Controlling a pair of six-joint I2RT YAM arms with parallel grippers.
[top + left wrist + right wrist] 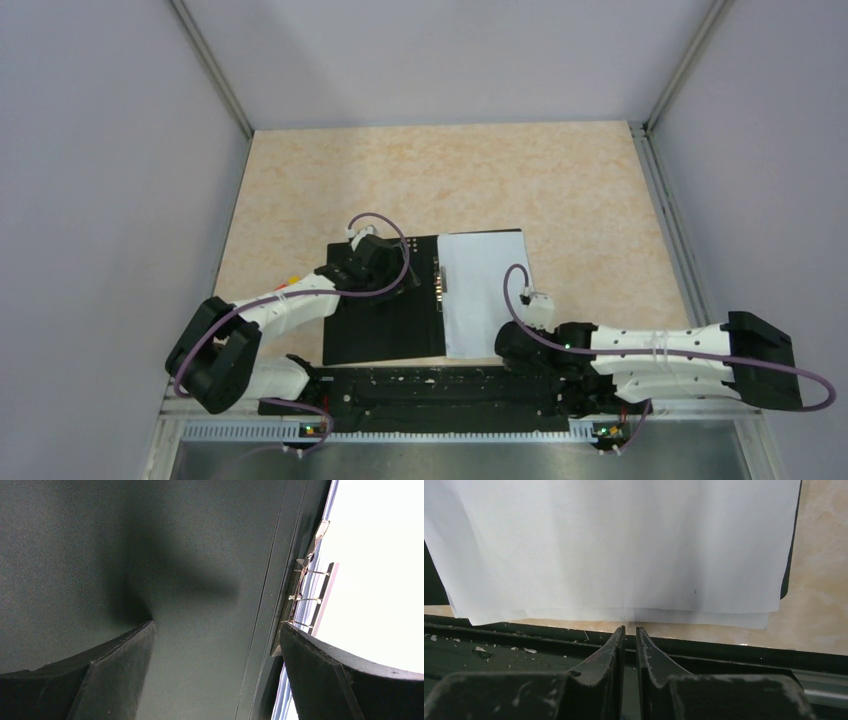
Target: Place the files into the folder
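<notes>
Files (485, 295) lie, seemingly stacked, on the folder (385, 330), right half.

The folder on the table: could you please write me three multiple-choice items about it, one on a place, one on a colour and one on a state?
1. Where do the files lie?
A. On the folder's left inner face
B. On the folder's right inner face
C. Beneath a closed folder

2. What colour is the uncovered inner face of the folder?
A. Silver
B. Orange
C. Black

3. How does the left gripper stand?
A. Wide open over the uncovered face
B. Shut on a sheet
C. Shut on the folder's edge

Answers:
1 B, since the top view shows white sheets covering the open folder's right half.
2 C, since the left half is plain black.
3 A, since the left wrist view shows both fingers far apart with only black cover between them.
</notes>
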